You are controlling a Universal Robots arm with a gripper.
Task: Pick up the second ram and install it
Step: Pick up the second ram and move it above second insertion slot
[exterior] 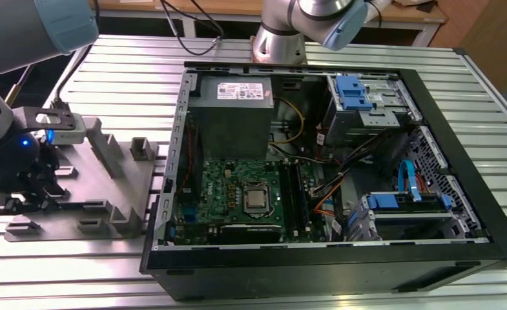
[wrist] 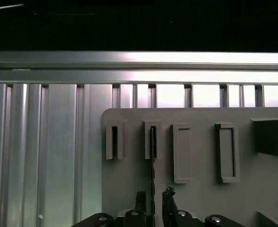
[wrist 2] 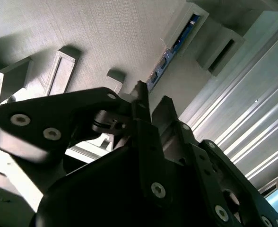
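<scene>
one thin, long, dark blue-green memory stick, the second ram [wrist: 152,146], stands on its long edge in a narrow slotted holder of the grey blocky fixture plate [wrist: 200,203]. the plate lies on the ribbed aluminium bench [wrist: 49,156], on the exterior view's left of the open black computer case [exterior: 322,261], where the green motherboard [exterior: 227,187] lies.

the black gripper [wrist: 154,195] hangs over the plate with its jaws apart, one finger on each flat face of the stick. in the first wrist view a sliver of plate shows between each fingertip [wrist: 140,198] and the board, so i judge the jaws released and straddling, not yet clenched.

the stick should handle as light and stiff, but thin and brittle. its smooth faces would slip under a weak pinch, and the black chips and contact edge would suffer under a hard or crooked one. the sound hold is across the two flat faces near mid-length, high on the free edge, well off the contacts seated in the holder.

its long axis runs level along the plate, from the holder straight back between the fingers. in the second wrist view its blue edge [wrist 2: 169,52] slants from the holder towards the fingertips. the thin edge faces up and the broad faces look sideways at the jaws.
</scene>
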